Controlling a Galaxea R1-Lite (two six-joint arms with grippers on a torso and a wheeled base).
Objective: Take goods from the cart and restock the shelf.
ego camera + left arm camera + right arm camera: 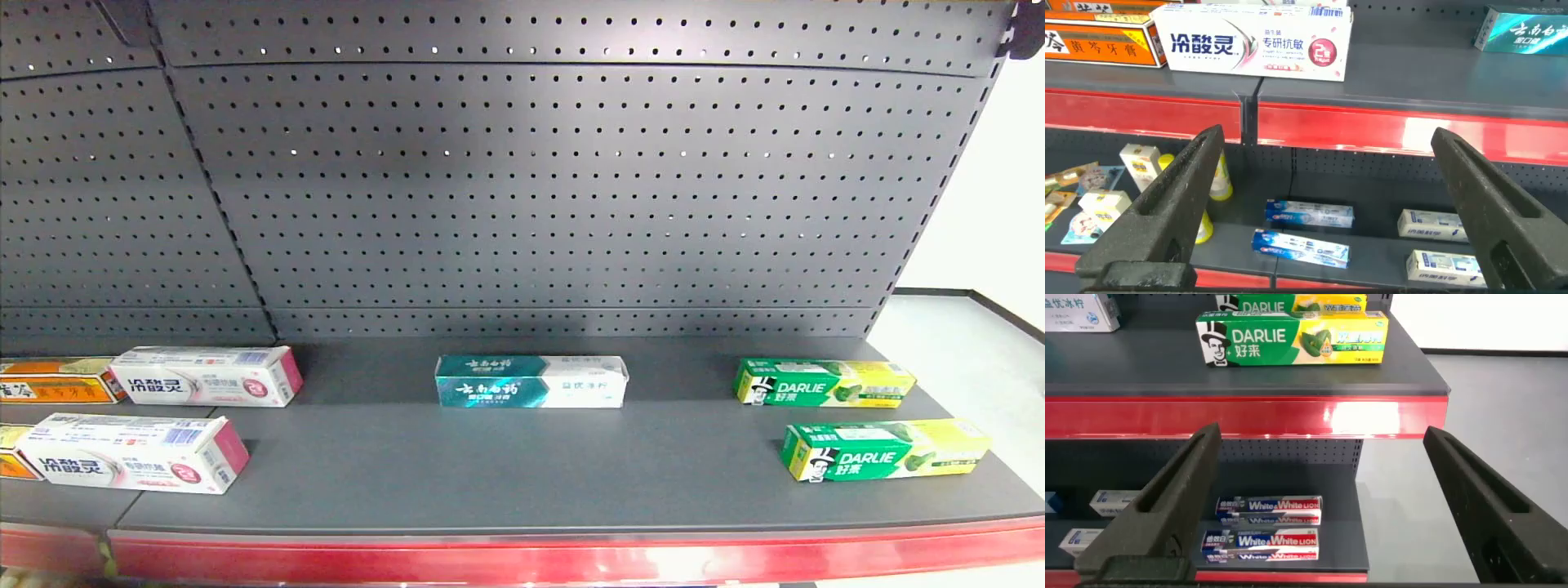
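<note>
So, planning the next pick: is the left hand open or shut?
Open. The left hand has its black fingers spread wide, holding nothing.

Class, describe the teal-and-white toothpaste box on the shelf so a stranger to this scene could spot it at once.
Start at the dark grey shelf with the red front edge, backed by a perforated panel. Near its back, about midway along, lies the teal-and-white toothpaste box. It lies alone, while pink-and-white boxes pair up to its left and green-and-yellow boxes to its right.
</note>
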